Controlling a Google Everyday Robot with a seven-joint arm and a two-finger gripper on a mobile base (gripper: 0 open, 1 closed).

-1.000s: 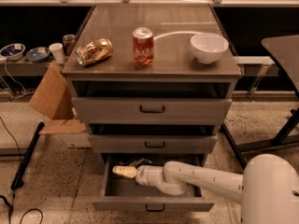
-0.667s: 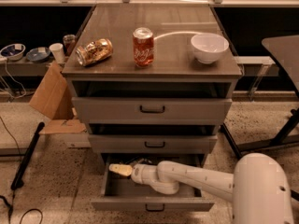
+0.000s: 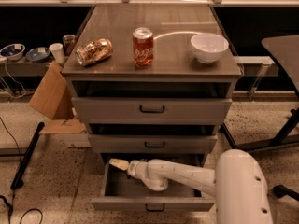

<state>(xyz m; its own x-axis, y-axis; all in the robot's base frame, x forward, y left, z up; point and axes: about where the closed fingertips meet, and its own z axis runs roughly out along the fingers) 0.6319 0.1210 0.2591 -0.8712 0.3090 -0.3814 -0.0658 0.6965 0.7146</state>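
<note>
Arm [image 3: 182, 174] reaching into the open bottom drawer [image 3: 154, 203], hand [image 3: 119, 164] near its back left corner, grip state cannot be told, upright can [image 3: 143, 46], tipped can [image 3: 94, 52] and bowl [image 3: 209, 46] on the table [image 3: 177, 59] above.

— What did the cabinet top [image 3: 163, 62] carry?
— A gold can [image 3: 94, 52] lay on its side at the left. A red can [image 3: 143, 46] stood upright near the middle, and a white bowl [image 3: 209, 47] sat at the right, all three apart.
— And lower down?
— The bottom drawer [image 3: 154, 203] stood open toward the near side. The gripper [image 3: 119, 164] was inside it, at the far left corner.
</note>
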